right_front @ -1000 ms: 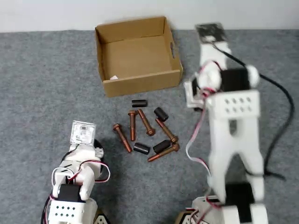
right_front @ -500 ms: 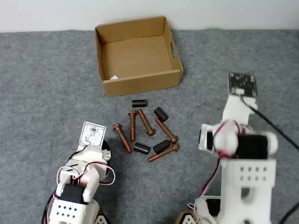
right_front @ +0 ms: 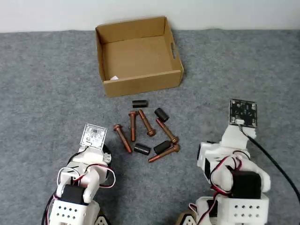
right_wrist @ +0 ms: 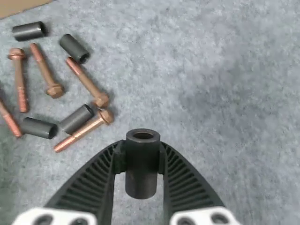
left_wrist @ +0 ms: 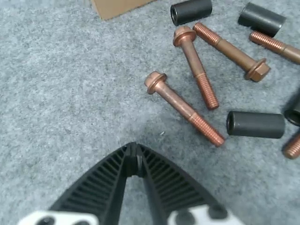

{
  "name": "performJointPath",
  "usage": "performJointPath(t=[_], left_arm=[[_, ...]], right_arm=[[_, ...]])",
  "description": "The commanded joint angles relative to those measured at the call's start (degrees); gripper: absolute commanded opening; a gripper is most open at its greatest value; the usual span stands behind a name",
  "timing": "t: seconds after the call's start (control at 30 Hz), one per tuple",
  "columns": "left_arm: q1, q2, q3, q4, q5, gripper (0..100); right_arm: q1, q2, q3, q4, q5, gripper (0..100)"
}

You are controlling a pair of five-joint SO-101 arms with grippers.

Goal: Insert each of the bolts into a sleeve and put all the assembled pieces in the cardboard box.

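Observation:
Several copper bolts (right_front: 123,138) and black sleeves (right_front: 142,149) lie loose on the grey carpet in front of the open cardboard box (right_front: 140,85). My right gripper (right_wrist: 141,149) is shut on one upright black sleeve (right_wrist: 141,174), held above bare carpet to the right of the pile. In the right wrist view a bolt (right_wrist: 79,131) and a sleeve (right_wrist: 76,119) lie closest to it. My left gripper (left_wrist: 134,149) is shut with nothing in it, just short of the nearest bolt (left_wrist: 183,108). Beside that bolt lies a sleeve (left_wrist: 255,124).
The box holds a small white scrap (right_front: 114,78) and has a handle slot in its right wall (right_front: 173,49). Both arm bases stand at the table's front edge, the left arm (right_front: 89,164) and the right arm (right_front: 229,168). A black cable (right_front: 276,164) trails from the right arm.
The right arm has swung back from beside the box to the front right of the table. The left arm has edged right and slightly back.

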Motion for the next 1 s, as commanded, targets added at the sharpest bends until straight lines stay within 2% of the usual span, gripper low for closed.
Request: performJointPath(t=[0.0,0.13,0.33,0.47,0.6,0.8,0.97], left_arm=[[-0.3,-0.7,-2.4,2.2,-0.4,0],[-0.4,-0.4,-9.4,9.3,0.0,0],[-2.6,2.3,-23.3,16.3,0.0,0],[-2.6,15.2,-33.8,20.7,0.0,0],[-2.5,31.6,-43.9,21.0,0.3,1],[-1.2,49.1,-51.3,18.5,12.4,2],[2.5,58.7,-55.1,14.9,21.3,10]], right_arm=[[5.0,-0.8,1.7,1.5,-0.6,0.8],[9.8,-0.8,3.2,2.2,-0.7,0.8],[10.3,-0.8,3.3,2.2,-0.8,0.8],[10.3,-0.8,4.0,1.5,-0.8,0.8],[10.2,-0.9,4.7,0.8,-0.8,0.9],[10.3,-8.0,7.5,0.1,-0.7,0.9],[10.2,-20.4,12.4,-1.3,-0.2,0.8]])
